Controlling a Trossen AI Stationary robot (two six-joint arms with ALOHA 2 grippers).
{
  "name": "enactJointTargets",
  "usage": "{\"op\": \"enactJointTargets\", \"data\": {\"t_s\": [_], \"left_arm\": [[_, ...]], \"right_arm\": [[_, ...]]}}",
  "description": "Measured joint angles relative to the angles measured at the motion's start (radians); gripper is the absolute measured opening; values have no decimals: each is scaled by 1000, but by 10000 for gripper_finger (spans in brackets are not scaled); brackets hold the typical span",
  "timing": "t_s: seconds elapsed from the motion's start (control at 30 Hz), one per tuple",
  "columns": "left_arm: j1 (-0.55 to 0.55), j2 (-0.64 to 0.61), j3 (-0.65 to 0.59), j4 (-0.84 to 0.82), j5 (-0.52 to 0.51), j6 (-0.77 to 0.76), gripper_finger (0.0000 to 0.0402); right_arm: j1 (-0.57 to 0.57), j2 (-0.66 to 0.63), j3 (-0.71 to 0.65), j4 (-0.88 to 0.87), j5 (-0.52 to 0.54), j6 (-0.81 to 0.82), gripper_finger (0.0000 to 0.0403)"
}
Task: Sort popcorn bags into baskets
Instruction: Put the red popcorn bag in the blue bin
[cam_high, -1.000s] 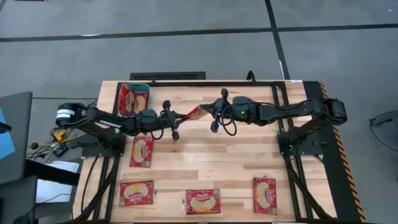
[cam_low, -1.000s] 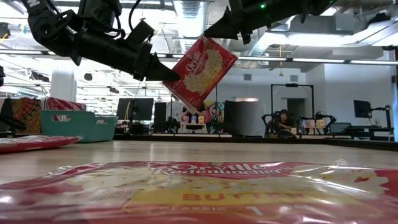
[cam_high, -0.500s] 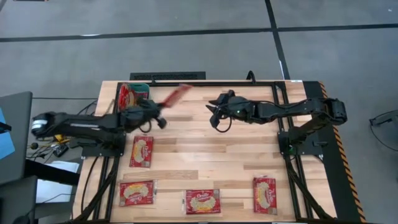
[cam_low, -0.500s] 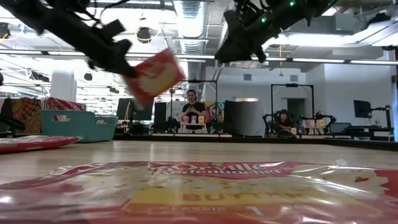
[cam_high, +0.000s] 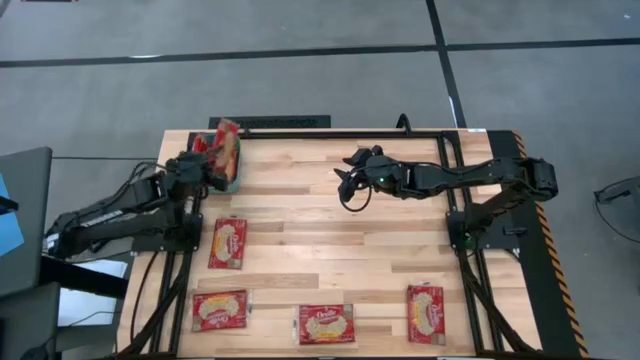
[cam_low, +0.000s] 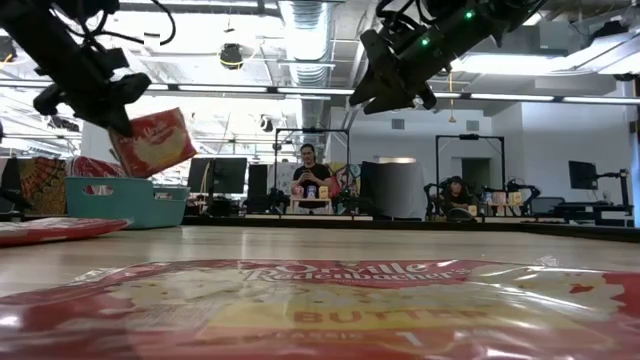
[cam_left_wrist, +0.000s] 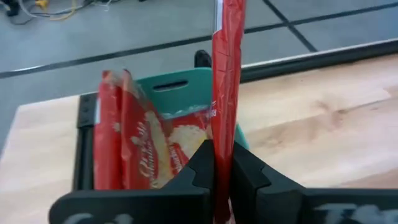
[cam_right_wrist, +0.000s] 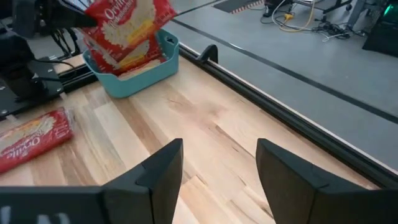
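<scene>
Left wrist view: left end effector (cam_left_wrist: 222, 163) pinches popcorn bag (cam_left_wrist: 227, 74) above basket (cam_left_wrist: 180, 92).

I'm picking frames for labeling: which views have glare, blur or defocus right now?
Low view: the nearest popcorn bag fills the foreground, soft and glossy with glare, and ceiling lights leave the arms backlit. Left wrist view: the held bag is edge-on but sharp. High view: evenly lit and sharp.

You see the held popcorn bag (cam_left_wrist: 227, 93) only edge-on from the left wrist, its top cut off. Packets already in the teal basket (cam_left_wrist: 180, 87) hide its floor, and you can't count them reliably.
</scene>
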Motion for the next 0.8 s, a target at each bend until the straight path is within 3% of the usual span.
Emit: {"op": "enactJointTargets", "data": {"t_s": [0.33, 0.8], "left_arm": [[126, 127, 47, -99, 15, -37, 10], [231, 283, 46, -111, 224, -49, 14]], "right_arm": [[16, 0, 0, -14, 0, -1, 202], [16, 0, -1, -103, 0, -16, 185]]}}
